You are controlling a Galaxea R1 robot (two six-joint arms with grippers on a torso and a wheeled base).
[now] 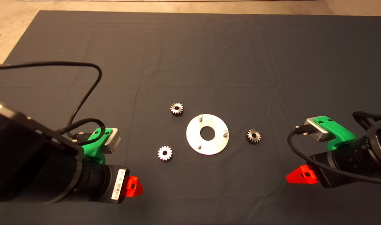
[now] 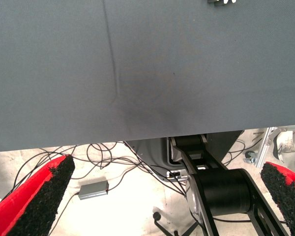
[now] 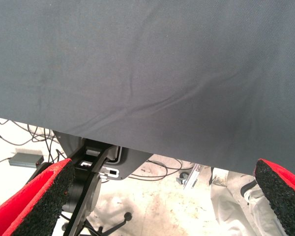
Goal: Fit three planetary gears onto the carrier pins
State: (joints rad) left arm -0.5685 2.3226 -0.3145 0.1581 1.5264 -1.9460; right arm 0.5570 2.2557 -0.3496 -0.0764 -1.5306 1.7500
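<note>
The silver disc (image 1: 207,134) lies flat at the mat's middle with three bare carrier pins (image 1: 200,117) upright on it. Three planetary gears lie loose on the mat around it: one at the far left (image 1: 177,109), one at the near left (image 1: 165,153), one at the right (image 1: 253,136). My left gripper (image 1: 133,186) hovers at the lower left, open and empty, its fingers (image 2: 39,196) wide apart; a gear's edge (image 2: 221,2) just shows in its wrist view. My right gripper (image 1: 299,177) is at the lower right, open and empty, fingers (image 3: 34,201) wide apart.
The dark mat (image 1: 190,47) covers the table, with pale floor beyond its far edge. A black cable (image 1: 84,87) loops above the left arm. Both wrist views look past the mat's near edge at floor cables (image 2: 103,157) and the robot's base (image 2: 221,187).
</note>
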